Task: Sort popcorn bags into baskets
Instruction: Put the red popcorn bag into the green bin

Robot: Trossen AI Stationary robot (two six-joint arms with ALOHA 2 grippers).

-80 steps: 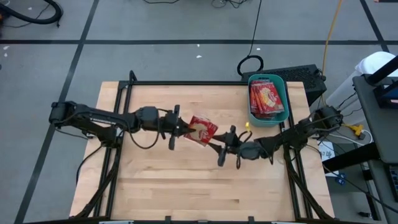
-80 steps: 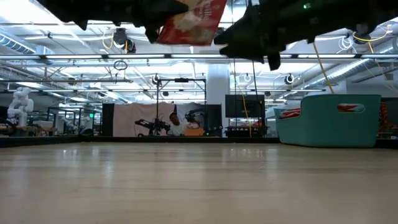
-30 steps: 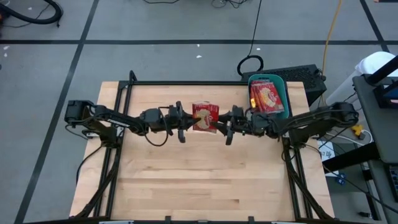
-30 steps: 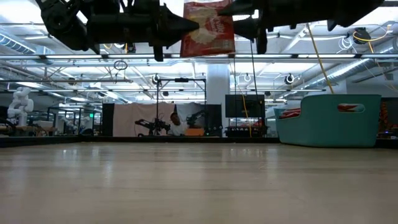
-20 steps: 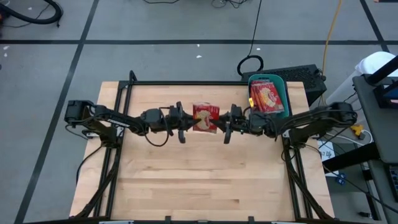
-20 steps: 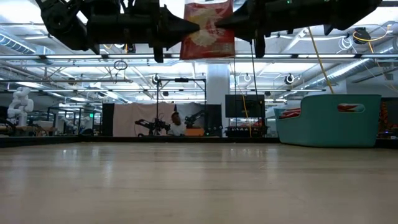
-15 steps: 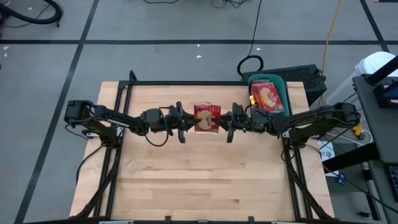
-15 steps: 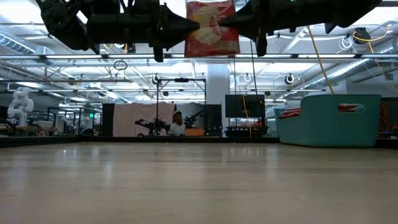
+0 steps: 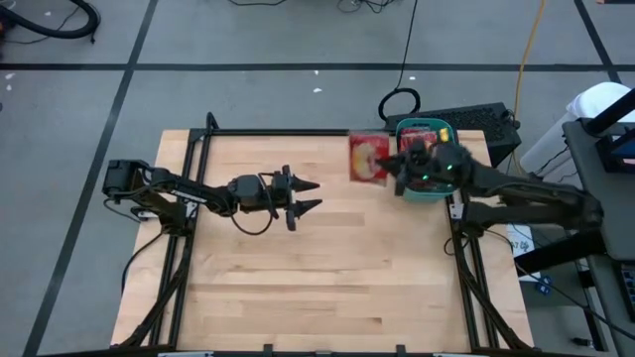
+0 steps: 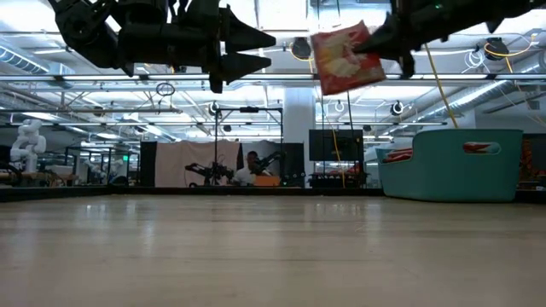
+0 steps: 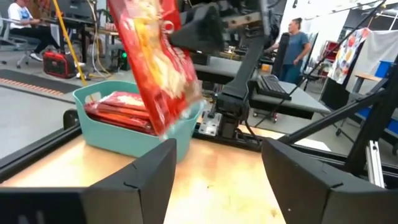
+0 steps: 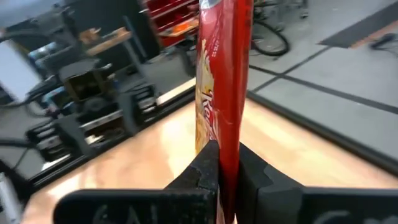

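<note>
One red and yellow popcorn bag [image 9: 367,157] hangs in the air over the table's far right part, just left of the teal basket [image 9: 443,128]. My right gripper [image 9: 395,167] is shut on it; the same bag [image 10: 345,58] shows high up in the low view. The basket [image 11: 124,138] stands at the far right corner and holds several red bags [image 11: 121,107]. My left gripper [image 9: 312,195] hovers open over the table's middle, level, pointing right, with nothing between its fingers [image 11: 149,180]. My right gripper pinches the bag's edge nearest the basket [image 12: 225,146] between its two fingers [image 12: 208,165]. The fingers come about level from the table's right side. The bag sticks out beyond the fingertips toward the left, tilted and lifted well clear of the table.
The wooden table [image 9: 298,288] lies bare below both arms. A black keyboard-like device [image 9: 486,121] sits just beyond the basket, off the far right corner. A person [image 11: 298,46] stands in the room behind the table.
My left gripper has opened and let go of the bag, staying where it was. My right gripper has shut on the bag's right edge and swung it toward the far right, close to the basket; the bag has tipped from upright to slanted.
</note>
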